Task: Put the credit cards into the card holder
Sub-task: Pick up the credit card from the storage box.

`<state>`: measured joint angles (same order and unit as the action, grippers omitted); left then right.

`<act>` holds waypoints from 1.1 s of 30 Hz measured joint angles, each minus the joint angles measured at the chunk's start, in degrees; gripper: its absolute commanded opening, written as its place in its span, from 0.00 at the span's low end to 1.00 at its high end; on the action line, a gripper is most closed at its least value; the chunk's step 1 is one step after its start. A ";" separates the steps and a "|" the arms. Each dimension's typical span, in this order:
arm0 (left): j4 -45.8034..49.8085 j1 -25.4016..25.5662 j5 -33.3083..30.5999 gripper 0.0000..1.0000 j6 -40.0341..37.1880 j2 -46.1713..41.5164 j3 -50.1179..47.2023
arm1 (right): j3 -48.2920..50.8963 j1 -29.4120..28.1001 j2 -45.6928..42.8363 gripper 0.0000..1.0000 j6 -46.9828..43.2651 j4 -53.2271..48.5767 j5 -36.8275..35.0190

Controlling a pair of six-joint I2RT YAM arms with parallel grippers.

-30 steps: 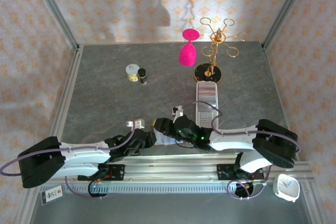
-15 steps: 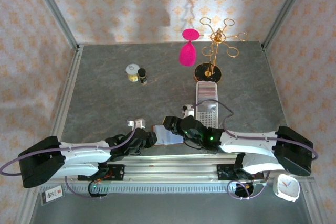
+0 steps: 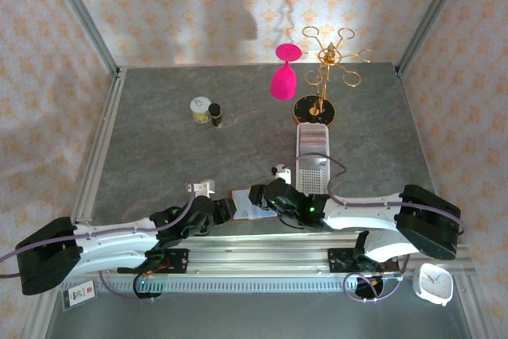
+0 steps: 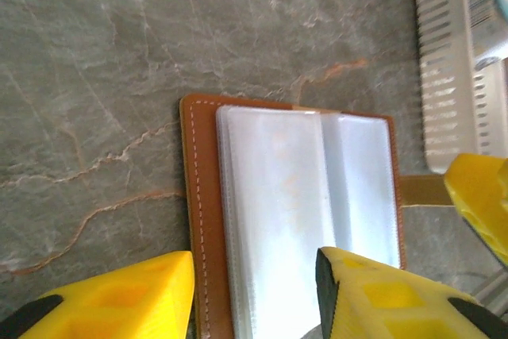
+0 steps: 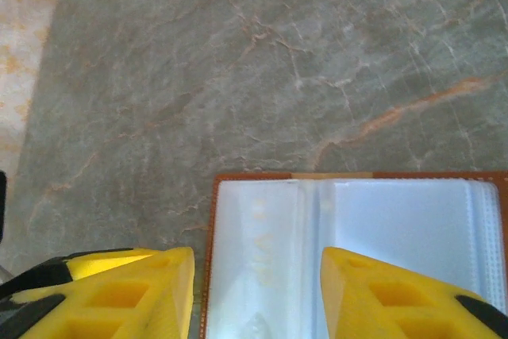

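The card holder [image 3: 244,206] lies opened flat near the table's front edge, its brown leather rim [image 4: 198,196] framing pale glossy inner pockets [image 5: 357,220]. I cannot tell the credit cards from these pockets. My left gripper [image 3: 225,209] is open and hovers low over the holder's left edge, one yellow finger on each side of the stitched rim [image 4: 254,291]. My right gripper [image 3: 259,194] is also open, its fingers standing apart over one inner page [image 5: 258,291]. One yellow finger [image 4: 484,196] of the right gripper shows at the holder's far side.
A long white perforated tray [image 3: 312,166] lies just right of the holder, with pale flat items at its far end. Farther back stand a gold rack [image 3: 321,77] with a pink glass [image 3: 283,81], a small jar [image 3: 200,109] and a dark bottle [image 3: 215,115]. A white clock [image 3: 433,283] sits front right.
The left jaws have spread wider and that arm has risen slightly. The right arm swung out to the right, then part of the way back. The holder stays in place, lying open.
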<state>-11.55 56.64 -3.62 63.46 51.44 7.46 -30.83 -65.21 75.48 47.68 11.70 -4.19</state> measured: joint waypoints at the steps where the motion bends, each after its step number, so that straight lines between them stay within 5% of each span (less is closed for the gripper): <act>1: 1.03 0.00 -0.61 0.49 0.26 -1.53 -0.04 | -0.33 0.00 -1.07 0.44 -1.51 -0.52 -0.48; 7: 5.11 0.00 -4.46 0.48 1.60 -9.18 -0.04 | -4.55 0.00 -12.17 0.45 -17.00 -5.40 -8.00; 14: 5.40 0.00 -5.92 0.49 1.07 -10.62 0.07 | -7.78 0.00 -22.69 0.67 -58.71 -7.82 -9.97; 18: 5.38 0.00 -6.14 0.49 0.26 -9.64 0.83 | -6.58 0.94 -25.27 0.70 -80.61 -10.32 -10.84; 27: 5.40 -0.02 -5.64 0.51 -3.19 -5.84 2.38 | -6.49 25.44 -24.70 0.88 -106.44 -22.01 -2.62; 33: 5.33 -0.02 -4.07 0.51 -5.97 -4.02 4.50 | -6.49 31.85 -15.91 0.93 -116.15 -21.97 -2.23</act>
<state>-6.22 56.62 -7.68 57.49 47.42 11.97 -37.32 -33.36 59.57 -68.47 -10.26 -6.42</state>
